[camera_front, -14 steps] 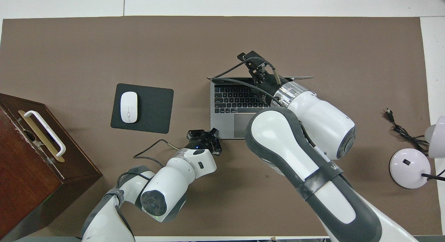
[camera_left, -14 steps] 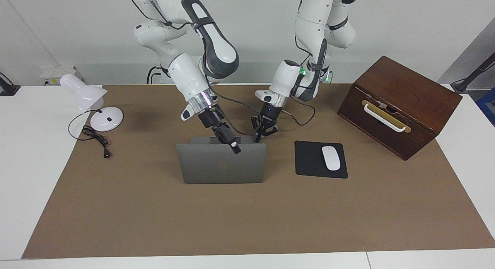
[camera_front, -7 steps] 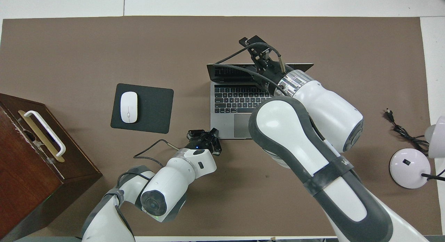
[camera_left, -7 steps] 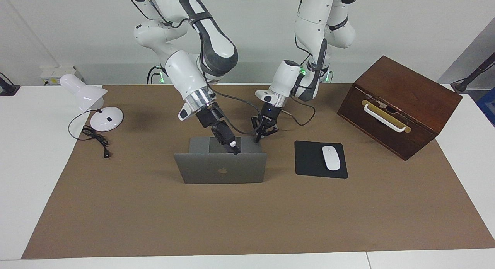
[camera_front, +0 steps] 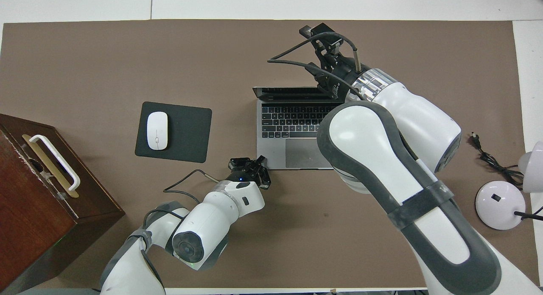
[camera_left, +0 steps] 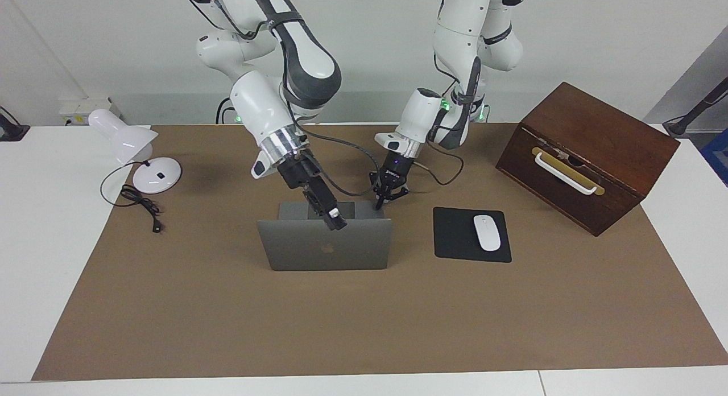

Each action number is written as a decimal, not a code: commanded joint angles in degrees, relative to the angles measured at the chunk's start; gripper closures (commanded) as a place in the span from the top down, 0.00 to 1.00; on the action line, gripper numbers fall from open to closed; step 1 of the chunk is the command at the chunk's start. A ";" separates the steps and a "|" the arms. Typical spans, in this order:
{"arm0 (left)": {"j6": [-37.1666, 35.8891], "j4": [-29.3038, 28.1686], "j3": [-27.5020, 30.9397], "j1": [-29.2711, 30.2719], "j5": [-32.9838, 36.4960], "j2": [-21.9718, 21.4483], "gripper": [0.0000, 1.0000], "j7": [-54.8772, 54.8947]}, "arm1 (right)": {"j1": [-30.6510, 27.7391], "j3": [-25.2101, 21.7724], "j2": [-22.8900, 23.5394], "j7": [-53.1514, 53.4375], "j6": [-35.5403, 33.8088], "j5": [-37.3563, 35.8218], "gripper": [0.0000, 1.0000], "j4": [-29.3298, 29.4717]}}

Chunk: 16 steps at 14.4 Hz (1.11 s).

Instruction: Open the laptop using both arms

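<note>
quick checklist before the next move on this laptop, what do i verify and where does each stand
1. Laptop lid raised: ok. It stands near upright, and the keyboard shows in the overhead view.
2. Left gripper at the base corner nearer the robots: ok. Whether it presses down: cannot tell.
3. Right gripper at the lid's top edge: ok. Whether it grips the lid: cannot tell.
4. Mouse pad and mouse apart from the laptop: ok.
</note>
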 commanded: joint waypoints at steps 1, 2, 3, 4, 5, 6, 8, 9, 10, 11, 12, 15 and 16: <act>0.54 2.49 0.73 -1.38 -0.42 4.56 0.00 0.68 | -1.03 0.52 1.26 -1.23 -0.83 -0.41 1.00 1.87; 0.54 2.49 0.73 -1.38 -0.42 4.56 0.00 0.69 | -1.20 0.52 1.26 -1.23 -1.01 -0.41 1.00 2.04; 0.54 2.49 0.73 -1.38 -0.42 4.56 0.00 0.69 | -1.38 0.61 1.26 -1.14 -1.10 -0.41 1.00 2.48; 0.54 2.49 0.73 -1.38 -0.42 4.56 0.00 0.69 | -1.38 0.61 1.35 -1.14 -1.10 -0.41 1.00 2.92; 0.54 2.49 0.73 -1.38 -0.42 4.56 0.00 0.60 | -1.38 0.52 1.78 -1.06 -1.53 -0.41 1.00 3.62; 0.54 2.49 0.73 -1.38 -0.42 4.56 0.00 0.60 | -1.47 0.52 2.05 -0.88 -2.15 -0.41 1.00 4.50; 0.54 2.49 0.73 -1.38 -0.42 4.56 0.00 0.68 | -2.25 0.44 2.66 -0.62 -3.72 -1.02 1.00 6.34; 0.54 2.49 0.73 -1.38 -0.42 4.56 0.00 0.69 | -2.78 0.44 3.02 -0.35 -5.30 -2.85 1.00 7.48; 0.54 2.49 0.73 -1.38 -0.42 4.56 0.00 0.69 | -3.48 0.35 3.28 0.26 -7.06 -4.87 1.00 8.45; 0.54 2.49 0.73 -1.38 -0.42 4.56 0.00 0.69 | -4.80 0.26 3.54 1.74 -9.51 -7.94 1.00 9.42; 0.54 2.49 0.73 -1.38 -0.42 4.56 0.00 0.60 | -6.03 0.26 3.63 4.37 -12.58 -12.49 1.00 10.39; 0.54 2.49 0.73 -1.38 -0.41 4.56 0.00 0.60 | -10.16 0.26 3.98 17.97 -23.73 -30.31 1.00 15.82; 0.54 2.49 0.73 -1.38 -0.42 4.56 0.00 0.60 | -11.13 0.26 4.25 21.76 -28.56 -36.21 1.00 17.76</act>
